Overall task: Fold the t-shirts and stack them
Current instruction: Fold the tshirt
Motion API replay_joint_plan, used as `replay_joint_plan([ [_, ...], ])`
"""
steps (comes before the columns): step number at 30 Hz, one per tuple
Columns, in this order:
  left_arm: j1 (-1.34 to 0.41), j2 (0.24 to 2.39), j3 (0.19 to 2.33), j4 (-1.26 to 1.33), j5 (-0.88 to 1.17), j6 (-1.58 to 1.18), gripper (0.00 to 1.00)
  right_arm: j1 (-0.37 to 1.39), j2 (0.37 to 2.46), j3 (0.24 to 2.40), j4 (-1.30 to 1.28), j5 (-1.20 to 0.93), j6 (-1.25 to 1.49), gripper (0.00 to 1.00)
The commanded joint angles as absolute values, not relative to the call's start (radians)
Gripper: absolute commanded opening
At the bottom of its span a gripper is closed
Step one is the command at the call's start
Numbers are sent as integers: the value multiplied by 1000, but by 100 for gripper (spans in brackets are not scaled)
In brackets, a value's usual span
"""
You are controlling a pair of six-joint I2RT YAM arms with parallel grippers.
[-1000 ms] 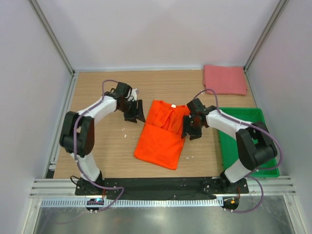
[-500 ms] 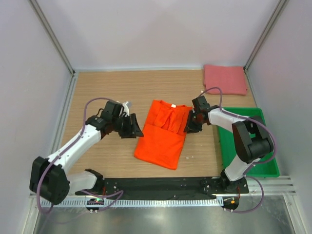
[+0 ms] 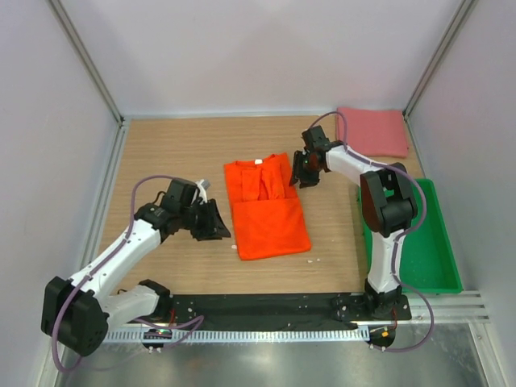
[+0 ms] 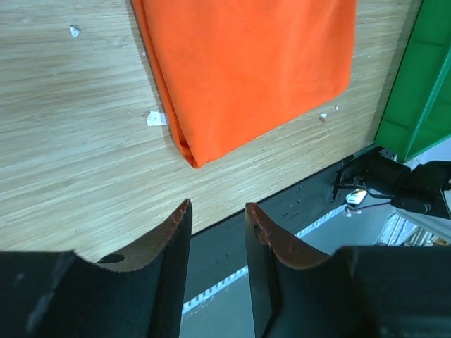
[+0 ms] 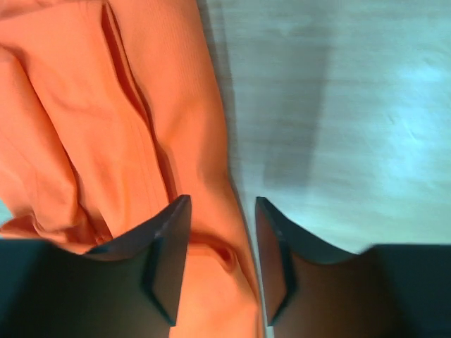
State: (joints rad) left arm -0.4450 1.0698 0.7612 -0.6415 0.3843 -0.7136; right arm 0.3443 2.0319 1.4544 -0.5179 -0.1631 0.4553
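Limp orange t-shirt (image 3: 270, 214) will likely sag: right gripper (image 5: 222, 203), jaws spread, should pinch the edge under it; left gripper (image 4: 217, 206) likewise spread, empty

wooden table (image 3: 161, 153) | orange t-shirt (image 3: 270, 218) centre | pink-red t-shirt (image 3: 371, 131) far-right corner | green tray (image 3: 423, 254) right edge

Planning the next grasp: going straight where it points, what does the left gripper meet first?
The left gripper would likely meet the orange t-shirt at its near folded corner, past a strip of table; its height above the wood is unclear.
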Motion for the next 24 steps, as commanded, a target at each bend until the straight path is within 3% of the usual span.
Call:
replay_joint_plan([
  [1, -454, 1132, 758, -555, 449, -736, 34, 348, 1883, 1458, -680, -101, 364, 49],
  [4, -482, 1192, 743, -462, 472, -768, 29, 345, 1690, 1312, -681, -115, 357, 53],
  [7, -517, 1267, 732, -376, 492, -799, 26, 350, 1573, 1145, -649, -297, 395, 48],
  [10, -552, 1342, 727, -312, 505, -831, 20, 367, 1528, 955, -522, -541, 481, 31],
  [11, -560, 1356, 721, -284, 502, -841, 19, 370, 1502, 912, -488, -567, 498, 19],
  [14, -578, 1379, 687, -252, 466, -868, 12, 373, 1479, 758, -381, -638, 547, 9],
  [24, -577, 1454, 549, -167, 382, -936, 9, 347, 1546, 667, -351, -606, 494, 5],
])
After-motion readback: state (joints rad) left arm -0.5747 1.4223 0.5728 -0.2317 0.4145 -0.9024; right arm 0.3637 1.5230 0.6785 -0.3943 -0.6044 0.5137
